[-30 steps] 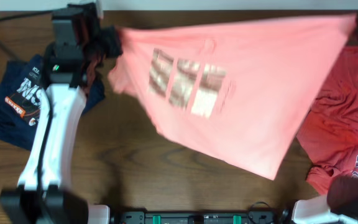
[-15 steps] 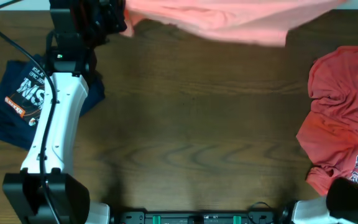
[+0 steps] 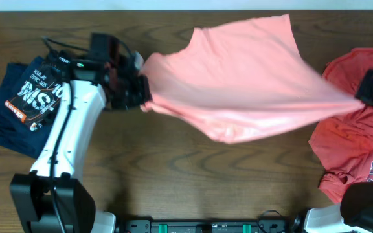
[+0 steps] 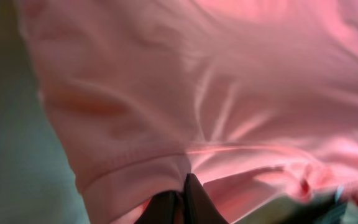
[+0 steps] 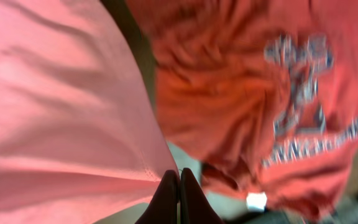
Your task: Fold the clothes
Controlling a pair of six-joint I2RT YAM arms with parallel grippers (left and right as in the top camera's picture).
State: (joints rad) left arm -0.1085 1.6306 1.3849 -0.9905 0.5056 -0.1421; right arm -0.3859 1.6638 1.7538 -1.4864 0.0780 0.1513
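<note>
2 grippers hold the soft salmon-pink T-shirt (image 3: 251,77) stretched over the dark wooden table (image 3: 173,168). At far left lies a crumpled navy T-shirt (image 3: 18,103). The left gripper (image 3: 140,96) pinches a bunched hem, and the cloth sags in smooth folds to the right gripper (image 3: 366,92), clamped on its opposite edge above a rumpled red T-shirt (image 3: 348,149).

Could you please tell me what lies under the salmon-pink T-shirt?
The salmon-pink cotton T-shirt covers the dark wooden table, so that patch cannot be seen; at its right tip, the darker red T-shirt shows underneath.
</note>
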